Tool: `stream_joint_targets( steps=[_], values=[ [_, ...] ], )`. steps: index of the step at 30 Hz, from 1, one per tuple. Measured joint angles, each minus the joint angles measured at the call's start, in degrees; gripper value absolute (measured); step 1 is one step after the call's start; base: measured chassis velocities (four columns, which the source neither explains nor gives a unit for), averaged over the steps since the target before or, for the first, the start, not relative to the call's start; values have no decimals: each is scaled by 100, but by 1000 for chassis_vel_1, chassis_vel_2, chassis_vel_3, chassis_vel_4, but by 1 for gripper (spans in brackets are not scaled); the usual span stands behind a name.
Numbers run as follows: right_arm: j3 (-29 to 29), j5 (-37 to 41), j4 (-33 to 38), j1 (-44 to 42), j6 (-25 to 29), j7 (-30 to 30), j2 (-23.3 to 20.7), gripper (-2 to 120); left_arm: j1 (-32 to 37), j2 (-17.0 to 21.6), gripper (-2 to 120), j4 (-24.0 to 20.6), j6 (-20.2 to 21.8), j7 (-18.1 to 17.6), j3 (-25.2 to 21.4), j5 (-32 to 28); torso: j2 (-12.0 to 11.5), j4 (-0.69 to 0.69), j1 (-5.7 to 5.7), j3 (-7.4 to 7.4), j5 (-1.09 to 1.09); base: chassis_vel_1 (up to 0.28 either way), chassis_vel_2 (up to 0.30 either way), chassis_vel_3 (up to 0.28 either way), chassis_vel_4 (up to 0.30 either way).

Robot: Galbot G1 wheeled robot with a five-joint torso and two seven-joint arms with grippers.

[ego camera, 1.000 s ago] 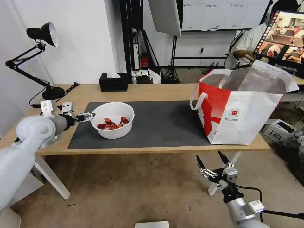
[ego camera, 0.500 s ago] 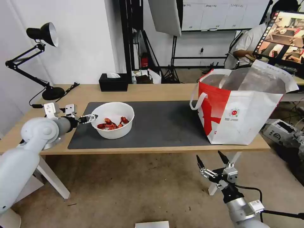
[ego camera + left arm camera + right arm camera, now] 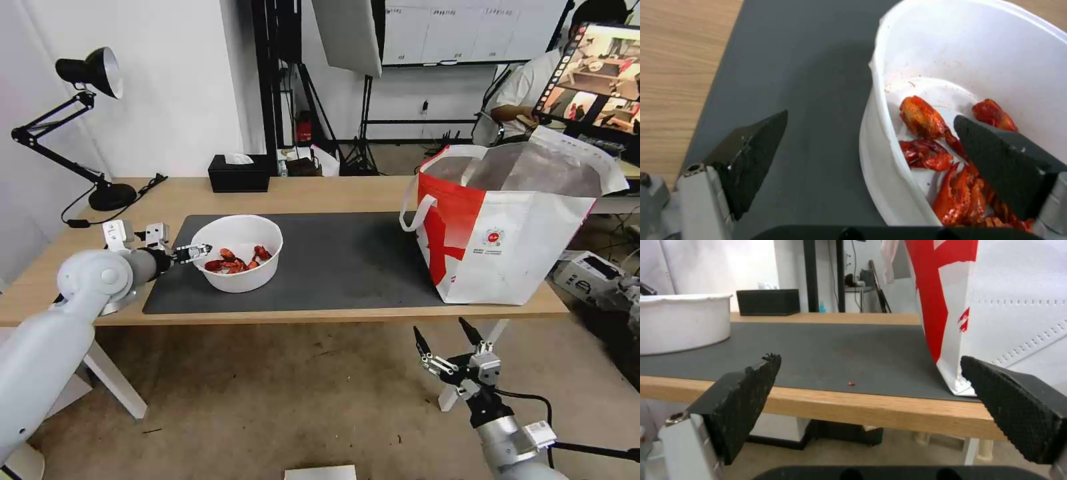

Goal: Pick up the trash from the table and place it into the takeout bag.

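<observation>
From the head, the white bowl [image 3: 238, 252] sits on the worktop [image 3: 313, 195] mat, left claw [image 3: 197, 253] at its rim, right claw [image 3: 448, 343] spread below the takeout bag [image 3: 510, 227]; the left wrist shows spread fingers [image 3: 753, 156] straddling that rim over crayfish shells [image 3: 929, 140].

The robot's left arm reaches forward, bent at its rounded white elbow, and its left gripper [image 3: 198, 252] [image 3: 871, 133] is spread wide, one black finger [image 3: 753, 156] outside the near wall of the white round bowl [image 3: 237, 273] [image 3: 960, 60] and the other inside it. The right arm hangs low with its wrist turned upward. The right gripper [image 3: 450, 337] [image 3: 869, 373] is also spread wide, its black ridged pads [image 3: 746, 400] well apart and closed on nothing.
</observation>
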Motion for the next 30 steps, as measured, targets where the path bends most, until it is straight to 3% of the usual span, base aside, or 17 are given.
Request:
stream_joint_targets(
  steps=[6, 9, 14, 16, 30],
  values=[
    [0, 0, 0, 0, 0, 0, 0, 100, 4, -41, 95, 38, -2, 7, 42, 21, 0, 0, 0, 0, 0, 0, 0, 0, 0],
    [0, 0, 0, 0, 0, 0, 0, 100, -11, -45, 80, 70, -4, 22, 50, 50, 0, 0, 0, 0, 0, 0, 0, 0, 0],
    [0, 0, 0, 0, 0, 0, 0, 100, -16, -38, 67, 50, -6, 26, 58, 50, 0, 0, 0, 0, 0, 0, 0, 0, 0],
    [0, 0, 0, 0, 0, 0, 0, 100, -17, -38, 55, 25, -6, 28, 64, 50, 0, 0, 0, 0, 0, 0, 0, 0, 0],
    [0, 0, 0, 0, 0, 0, 0, 100, 10, -83, 7, -4, -8, 43, 17, 39, 0, 0, 0, 0, 0, 0, 0, 0, 0]
  ],
)
